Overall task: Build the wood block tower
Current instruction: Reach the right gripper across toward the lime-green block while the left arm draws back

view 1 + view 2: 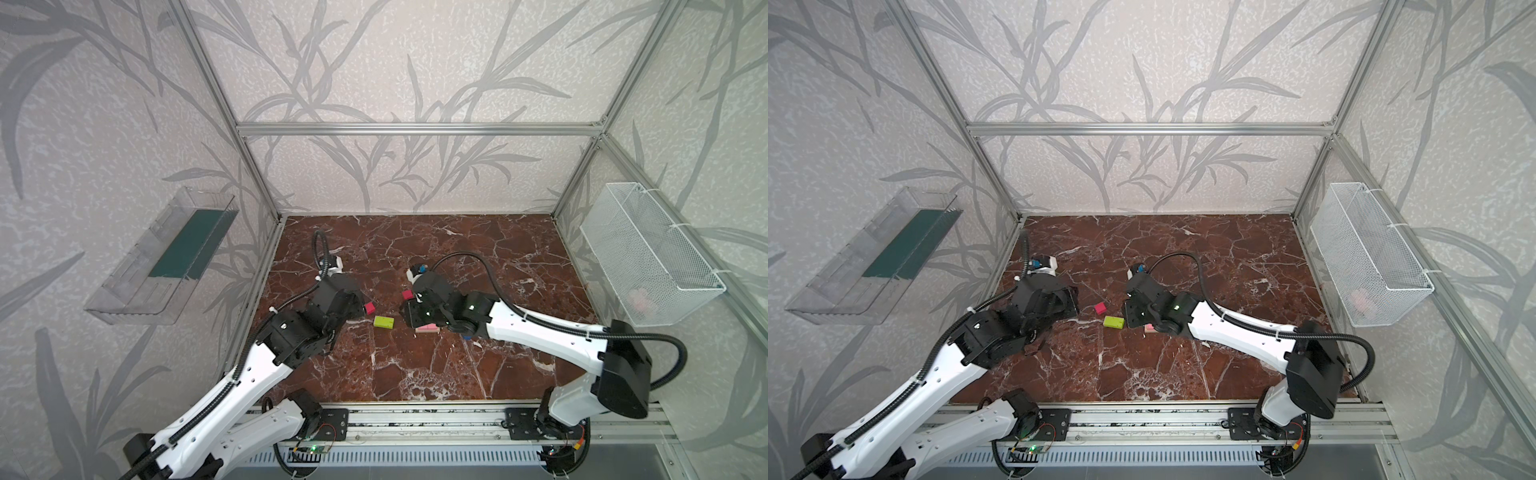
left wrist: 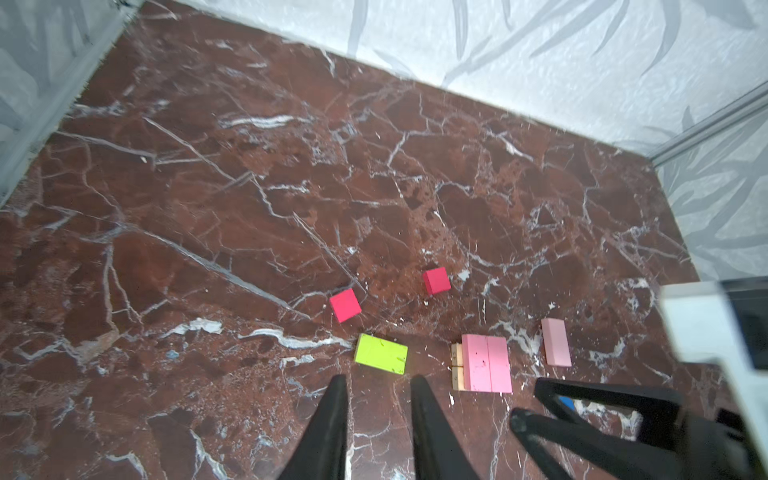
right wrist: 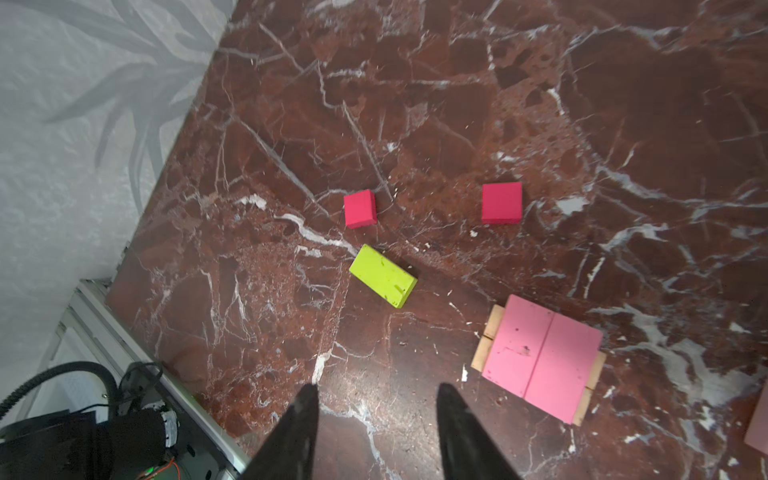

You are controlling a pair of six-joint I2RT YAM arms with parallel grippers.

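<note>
Left hand (image 2: 378,380) — lime-green bar (image 2: 381,354) near its fingertips, red cubes (image 2: 345,305) beyond

Light is even, diffuse and moderately bright. Shadows on the table (image 3: 623,104) are faint and soft. Both top views are sharp, with wide-angle stretch toward the edges. Wrist views are softer; the left gripper (image 2: 378,378) blurs near the lens.
</note>
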